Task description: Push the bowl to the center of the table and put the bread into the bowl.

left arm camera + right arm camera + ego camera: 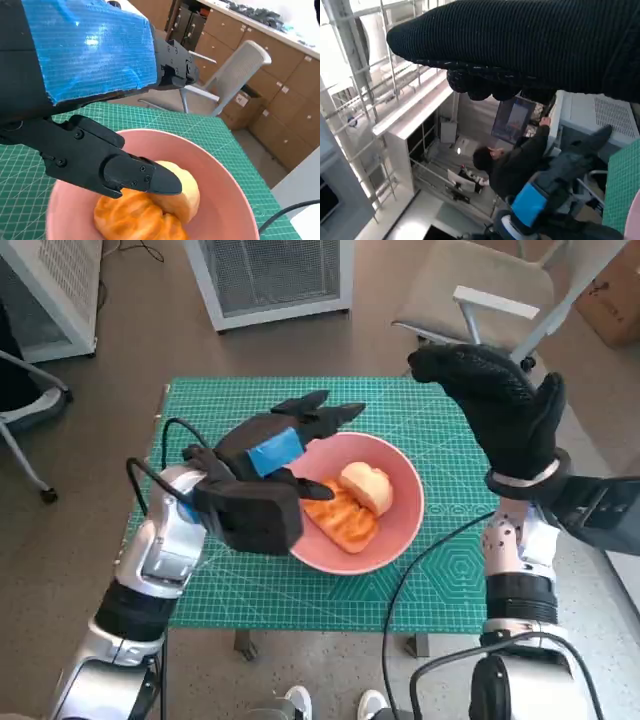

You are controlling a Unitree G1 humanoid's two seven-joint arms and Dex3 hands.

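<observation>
bread (352, 505): two pieces in pink bowl (405, 525), mid-table, just under left hand (275, 455), fingers (145, 177) apart, empty. right hand (500, 415): raised clear, fingers spread, empty.

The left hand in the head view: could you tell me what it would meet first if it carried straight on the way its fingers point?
Probably nothing on the table: the left hand points past the bowl rim toward the far edge.

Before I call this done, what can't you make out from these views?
- Head view: the left hand covers the bowl's near-left rim; contact there unclear.
- Left wrist view: a finger hides part of the bread; the lower edge cuts it off.
- Right wrist view: the right hand hardly shows its fingers.
</observation>
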